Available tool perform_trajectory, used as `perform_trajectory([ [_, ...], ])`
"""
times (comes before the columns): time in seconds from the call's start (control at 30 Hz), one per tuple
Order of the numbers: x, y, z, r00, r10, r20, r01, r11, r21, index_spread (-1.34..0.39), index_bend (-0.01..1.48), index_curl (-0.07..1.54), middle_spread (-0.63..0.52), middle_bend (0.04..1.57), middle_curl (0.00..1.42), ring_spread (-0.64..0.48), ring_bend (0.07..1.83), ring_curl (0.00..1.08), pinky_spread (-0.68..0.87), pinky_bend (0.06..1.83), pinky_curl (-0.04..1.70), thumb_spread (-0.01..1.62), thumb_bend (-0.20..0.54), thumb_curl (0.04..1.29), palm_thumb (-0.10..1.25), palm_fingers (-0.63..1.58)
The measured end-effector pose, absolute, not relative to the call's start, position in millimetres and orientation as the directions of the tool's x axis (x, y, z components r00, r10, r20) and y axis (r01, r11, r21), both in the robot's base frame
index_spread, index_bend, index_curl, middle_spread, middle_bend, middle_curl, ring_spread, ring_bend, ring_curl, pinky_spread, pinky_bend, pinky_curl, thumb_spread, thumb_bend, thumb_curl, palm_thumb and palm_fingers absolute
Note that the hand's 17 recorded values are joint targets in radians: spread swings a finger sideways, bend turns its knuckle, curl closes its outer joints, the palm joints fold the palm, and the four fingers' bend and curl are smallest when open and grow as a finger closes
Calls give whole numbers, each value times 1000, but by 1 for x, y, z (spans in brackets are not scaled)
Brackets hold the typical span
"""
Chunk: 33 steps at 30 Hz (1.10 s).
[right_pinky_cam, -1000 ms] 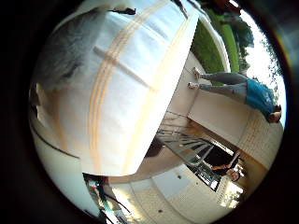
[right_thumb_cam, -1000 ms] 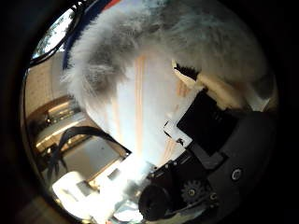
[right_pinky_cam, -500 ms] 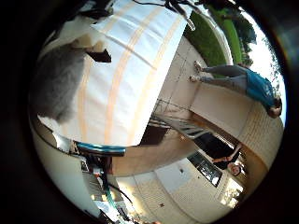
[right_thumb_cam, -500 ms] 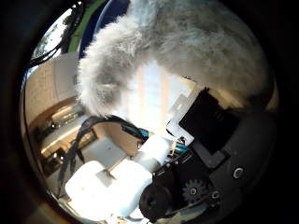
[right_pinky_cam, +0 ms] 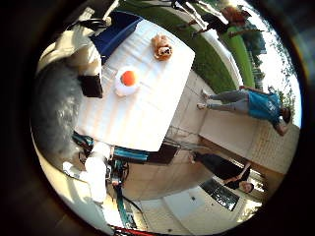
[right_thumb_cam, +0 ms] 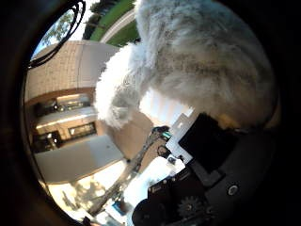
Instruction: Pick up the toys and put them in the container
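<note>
My hand (right_thumb_cam: 214, 162) is curled round a fluffy grey-white plush toy (right_thumb_cam: 193, 56), which fills much of the right thumb side palm view, close to the palm. The right little finger side palm view shows the toy's fur (right_pinky_cam: 51, 110) beside a white and black finger (right_pinky_cam: 87, 69), high above the white-clothed table (right_pinky_cam: 148, 113). On the table lie an orange and white toy (right_pinky_cam: 127, 80) and a brown toy (right_pinky_cam: 161, 47). A dark blue container (right_pinky_cam: 113, 35) stands at the table's edge near the brown toy.
The table stands on pale paving (right_pinky_cam: 212, 123) next to a strip of grass (right_pinky_cam: 212, 54). A metal frame (right_pinky_cam: 187, 138) stands by one side of the table. The robot's base (right_pinky_cam: 98, 167) shows below the table's edge.
The hand has risen well away from the table with the plush toy still in it. The table looks much smaller, and the two other toys and the blue container have come into view.
</note>
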<state>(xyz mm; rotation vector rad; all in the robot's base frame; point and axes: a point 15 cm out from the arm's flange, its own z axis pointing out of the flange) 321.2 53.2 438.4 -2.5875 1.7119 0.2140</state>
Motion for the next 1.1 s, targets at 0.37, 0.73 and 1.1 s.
perform_trajectory([
  [0.37, 420, 177, 352, 426, -879, -214, -889, -451, 83, -1151, 683, 678, -258, 1276, 1105, -122, 1537, 870, 115, 1613, 755, 1146, -29, 676, 902, 659],
  [0.73, 411, 183, 264, 449, -845, -290, -790, -527, 312, -654, 411, 659, -53, 403, 666, 166, 781, 545, 313, 1210, 608, 1190, -28, 584, 799, -376],
  [1.1, 434, 147, 313, 457, -779, -429, -817, -558, 144, -515, 144, 436, 42, 117, 419, 277, 473, 348, 424, 917, 414, 1154, -25, 542, 812, -143],
])
